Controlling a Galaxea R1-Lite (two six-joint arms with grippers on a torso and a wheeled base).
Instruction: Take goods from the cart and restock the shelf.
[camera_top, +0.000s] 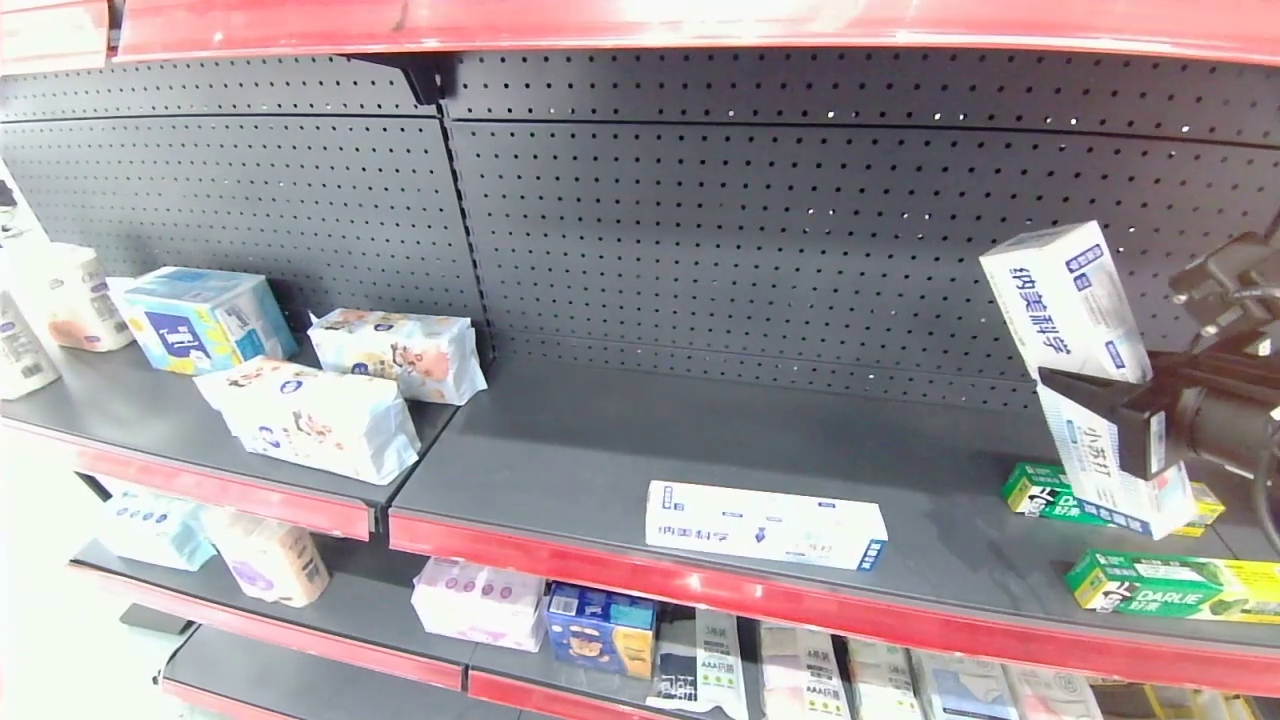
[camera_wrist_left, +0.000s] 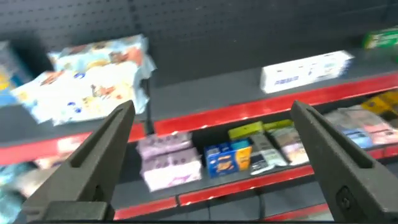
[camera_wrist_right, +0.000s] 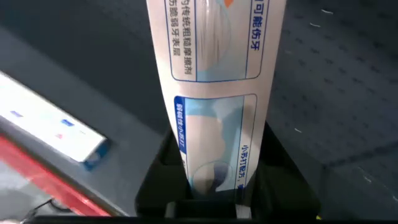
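My right gripper (camera_top: 1100, 415) is shut on a long white and blue toothpaste box (camera_top: 1075, 340), holding it nearly upright above the right part of the dark shelf board (camera_top: 600, 440). In the right wrist view the toothpaste box (camera_wrist_right: 214, 93) runs out from between the black fingers (camera_wrist_right: 158, 180). A matching white box (camera_top: 765, 525) lies flat near the shelf's red front edge, also in the right wrist view (camera_wrist_right: 53, 130) and the left wrist view (camera_wrist_left: 305, 68). My left gripper (camera_wrist_left: 211, 155) is open and holds nothing, out in front of the shelf.
Green toothpaste boxes (camera_top: 1170, 585) lie at the right end of the shelf, one behind the held box (camera_top: 1040, 490). Tissue packs (camera_top: 320, 415) sit on the left section. The lower shelf holds several packs and a blue box (camera_top: 600, 625). A pegboard back wall (camera_top: 750, 220) stands behind.
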